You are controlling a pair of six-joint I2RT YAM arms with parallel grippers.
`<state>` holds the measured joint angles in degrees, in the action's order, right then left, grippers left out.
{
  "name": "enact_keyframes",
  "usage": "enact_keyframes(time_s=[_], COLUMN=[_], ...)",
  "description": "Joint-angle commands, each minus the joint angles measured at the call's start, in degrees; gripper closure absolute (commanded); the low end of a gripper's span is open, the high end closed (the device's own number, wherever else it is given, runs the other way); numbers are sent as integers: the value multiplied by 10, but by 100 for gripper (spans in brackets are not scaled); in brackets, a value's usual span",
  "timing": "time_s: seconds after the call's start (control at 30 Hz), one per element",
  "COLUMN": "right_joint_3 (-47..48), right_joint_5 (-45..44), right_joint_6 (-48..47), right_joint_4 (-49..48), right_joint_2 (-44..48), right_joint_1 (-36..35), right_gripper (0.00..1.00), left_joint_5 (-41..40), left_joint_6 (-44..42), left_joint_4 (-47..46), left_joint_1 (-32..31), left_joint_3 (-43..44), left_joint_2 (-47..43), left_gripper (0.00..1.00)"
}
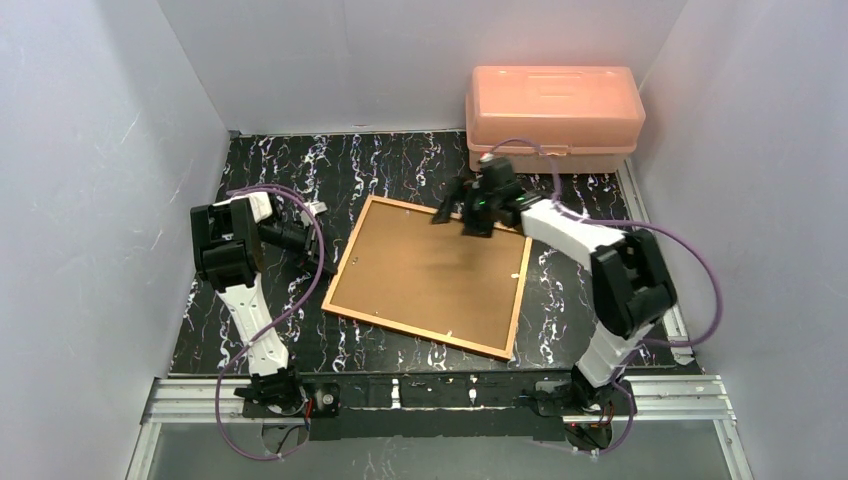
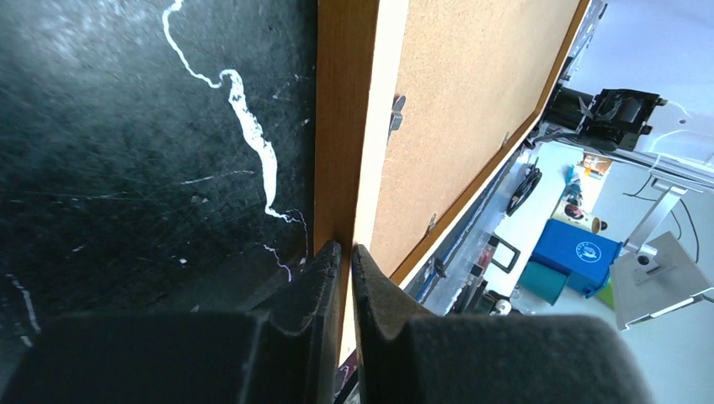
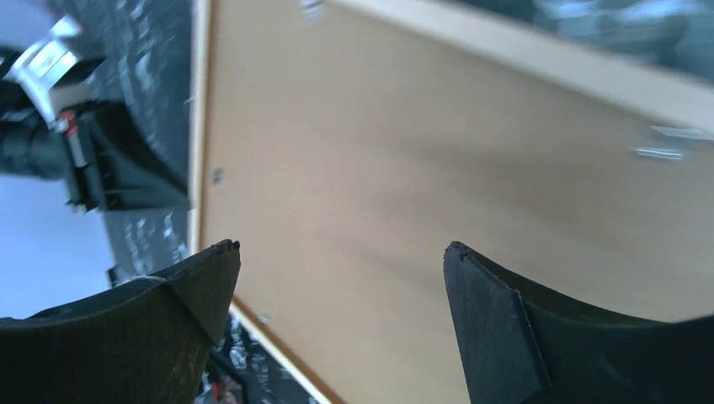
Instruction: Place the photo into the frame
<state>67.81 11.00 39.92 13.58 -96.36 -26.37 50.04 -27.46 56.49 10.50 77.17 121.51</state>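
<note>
Left gripper (image 2: 345,249) tight on frame (image 2: 337,126) edge

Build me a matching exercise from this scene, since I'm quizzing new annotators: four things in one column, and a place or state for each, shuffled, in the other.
Things
1. left gripper
2. right gripper
3. pink box
4. backing board

Places or states
A. open wide, above the far part of the frame
B. at the far right of the table
C. lying flat inside the frame
D. closed on the frame's left rail

Pairs: 1-D, 2-A, 3-B, 4-C
</note>
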Motion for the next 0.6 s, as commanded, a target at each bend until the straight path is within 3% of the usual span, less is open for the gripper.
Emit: enact_keyframes(time_s=[0.0,0.23,0.57], right_joint_3=[33,120,184], right_joint_5=[47,75,106], right_joint_6=[113,190,246], right_joint_4=[-127,-214,-244], right_joint_2=[-71,-182,-284], right_joint_1=[-90,-167,-236], right_gripper=[1,1,1], left_joint_5=[-11,-23,-37], left_joint_6=[-13,11,21], left_joint_4=[3,-12,-21], left_joint_1=[-6,-6,-6], left_joint_3=[-25,-28,-20], left_joint_2=[-23,-28,-39], left_gripper=[93,95,96])
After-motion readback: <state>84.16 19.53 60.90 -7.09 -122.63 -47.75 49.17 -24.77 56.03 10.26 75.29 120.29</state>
